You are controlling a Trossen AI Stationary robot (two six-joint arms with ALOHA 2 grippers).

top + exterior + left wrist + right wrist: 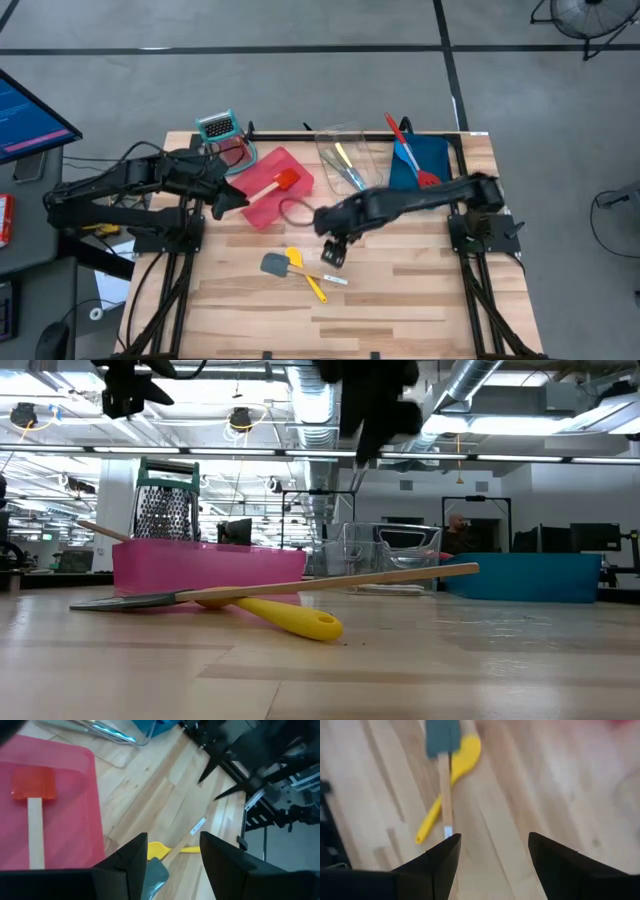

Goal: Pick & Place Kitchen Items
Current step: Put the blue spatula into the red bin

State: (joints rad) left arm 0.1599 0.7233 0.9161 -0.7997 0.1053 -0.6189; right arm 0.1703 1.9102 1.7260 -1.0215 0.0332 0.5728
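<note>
Your right gripper (334,252) is hovering with fingers spread and empty above the grey-teal spatula (276,264), which is lying crossed over the yellow spoon (305,274) on the table (400,300). Your left gripper (228,199) is waiting, released, over the red tray (262,180) holding the red wooden-handled spatula (283,181).

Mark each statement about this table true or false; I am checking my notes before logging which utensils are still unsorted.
1. The red spatula with a wooden handle lies in the flat red tray. True.
2. The yellow plastic spoon sits in the blue tray. False: it lies on the wooden table, crossed with the grey-teal spatula.
3. The right claw grips the spoon. False: it is open and empty above it.
4. The left claw is open. True.
</note>
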